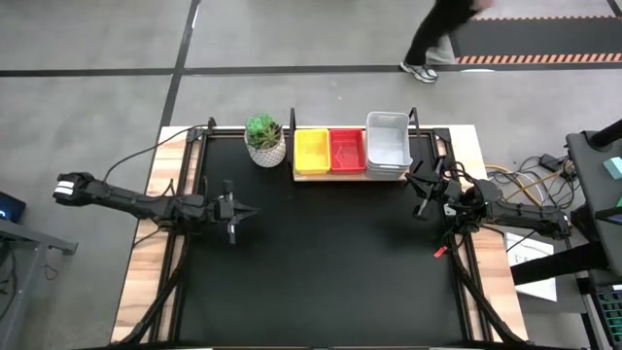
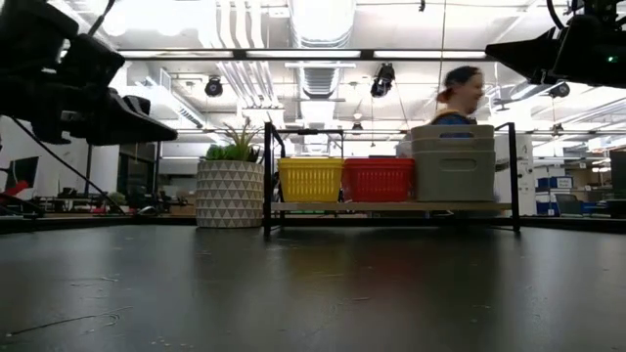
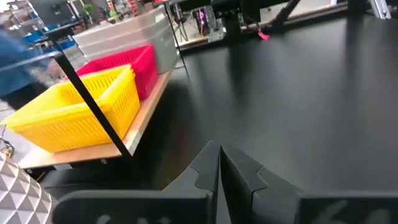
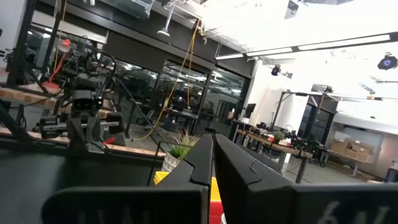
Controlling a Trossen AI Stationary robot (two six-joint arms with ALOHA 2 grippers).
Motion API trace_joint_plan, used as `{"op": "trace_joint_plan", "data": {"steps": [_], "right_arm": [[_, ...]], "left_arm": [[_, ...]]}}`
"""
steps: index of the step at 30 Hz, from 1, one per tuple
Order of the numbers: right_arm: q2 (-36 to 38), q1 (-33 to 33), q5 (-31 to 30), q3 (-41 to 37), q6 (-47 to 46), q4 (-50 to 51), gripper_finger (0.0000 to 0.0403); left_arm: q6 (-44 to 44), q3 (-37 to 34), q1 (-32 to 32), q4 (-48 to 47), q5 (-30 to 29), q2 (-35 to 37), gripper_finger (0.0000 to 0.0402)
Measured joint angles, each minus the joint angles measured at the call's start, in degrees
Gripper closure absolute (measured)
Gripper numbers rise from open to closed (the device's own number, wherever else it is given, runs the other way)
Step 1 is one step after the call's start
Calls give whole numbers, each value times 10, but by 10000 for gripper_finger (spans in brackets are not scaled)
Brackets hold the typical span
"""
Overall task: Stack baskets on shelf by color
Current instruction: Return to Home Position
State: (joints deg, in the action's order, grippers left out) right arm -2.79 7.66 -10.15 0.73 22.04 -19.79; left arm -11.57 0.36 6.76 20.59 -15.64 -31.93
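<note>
Baskets of perforated plastic (yellow basket (image 1: 311, 151), red basket (image 1: 347, 150), grey-white stack (image 1: 387, 144)) sit on the light-brown wooden shelf (image 1: 330, 176), near my right hand (image 1: 418, 188) and well ahead of my left hand (image 1: 248, 210). Both hands are pressed together, empty. Light, springy and slick, I judge: pinch a wall rim.

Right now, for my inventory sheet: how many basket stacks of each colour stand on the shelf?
Yellow stack: 1
Red stack: 1
Grey stack: 1
Total: 3 on the shelf; how many in each cannot be told.
</note>
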Motion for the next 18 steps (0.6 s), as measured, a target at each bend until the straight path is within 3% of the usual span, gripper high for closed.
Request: {"op": "trace_joint_plan", "data": {"steps": [18], "right_arm": [[0,0,0,0,0,0,394]], "left_arm": [[4,0,0,-1,0,-100,402]]}}
